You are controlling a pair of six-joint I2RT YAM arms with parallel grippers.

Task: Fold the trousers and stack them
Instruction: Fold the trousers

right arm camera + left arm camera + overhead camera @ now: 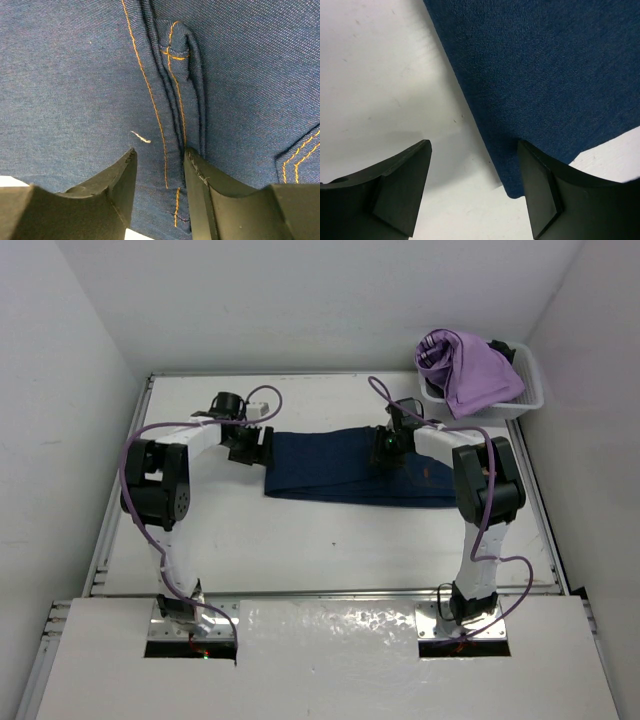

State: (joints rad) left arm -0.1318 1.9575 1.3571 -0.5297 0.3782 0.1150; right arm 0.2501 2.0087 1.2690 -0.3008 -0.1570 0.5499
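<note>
The trousers [350, 468] are dark navy jeans lying as a long folded strip across the middle of the table. My left gripper [250, 447] is open at their left end. In the left wrist view, the denim corner [545, 75] lies between the fingers of the left gripper [475, 192], and the right finger [540, 195] sits over its edge. My right gripper [385, 448] is over the far edge of the jeans, right of the middle. In the right wrist view, the right gripper [160, 175] stands low over the denim [75, 75], its jaws a little apart astride an orange-stitched seam [172, 115].
A white basket [530, 400] stands at the back right corner with a lilac-purple garment [465, 365] draped in it. The white table [300, 540] has raised edges on the left and right. White walls close in on both sides.
</note>
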